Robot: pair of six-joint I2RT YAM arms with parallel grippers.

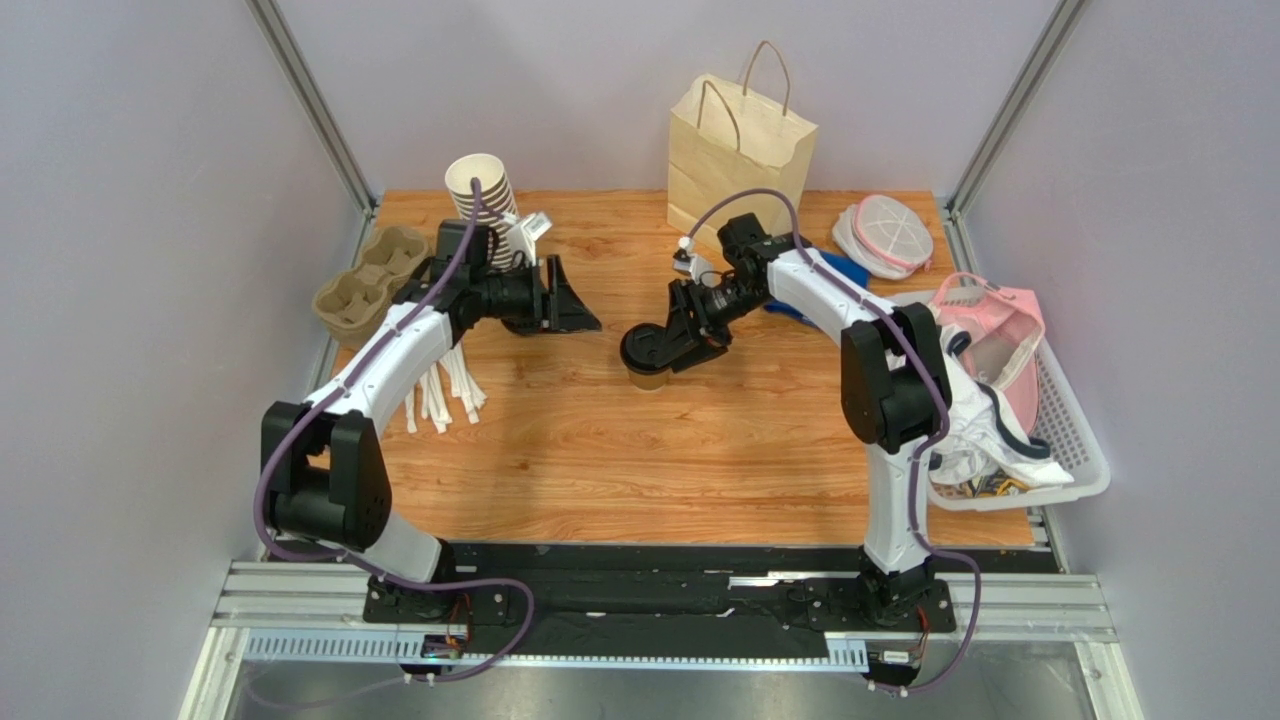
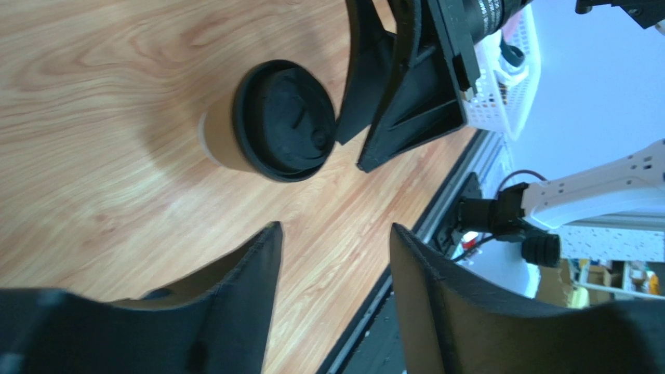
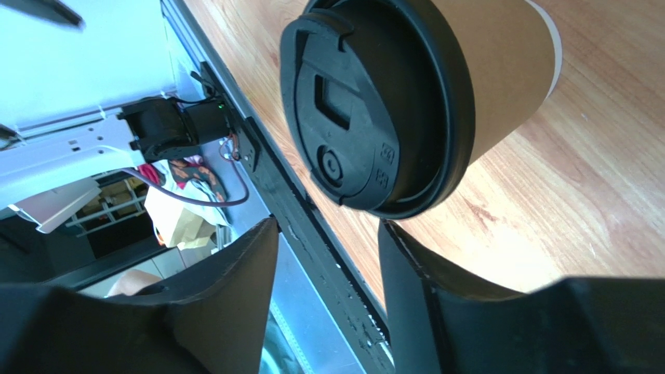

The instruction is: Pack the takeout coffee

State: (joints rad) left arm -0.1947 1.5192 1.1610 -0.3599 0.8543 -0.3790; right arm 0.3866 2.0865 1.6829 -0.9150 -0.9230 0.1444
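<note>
Just one small brown kraft paper cup with a round black plastic lid point(image 1: 649, 365) stood in the middle of the wooden table point(image 1: 601, 450), plus one tan paper bag with handles point(image 1: 741, 143) at the back. Right gripper point(image 1: 672, 345) reached down just beside the cup, jaws spread, pinching nothing — left gripper point(image 1: 579, 296) hovered nearby, jaws apart too.

No readable text. Embossed marks on lid point(image 3: 367, 117) of takeout coffee point(image 3: 499, 70) too small; white print on camera lens point(image 2: 493, 11) blurred.
</note>
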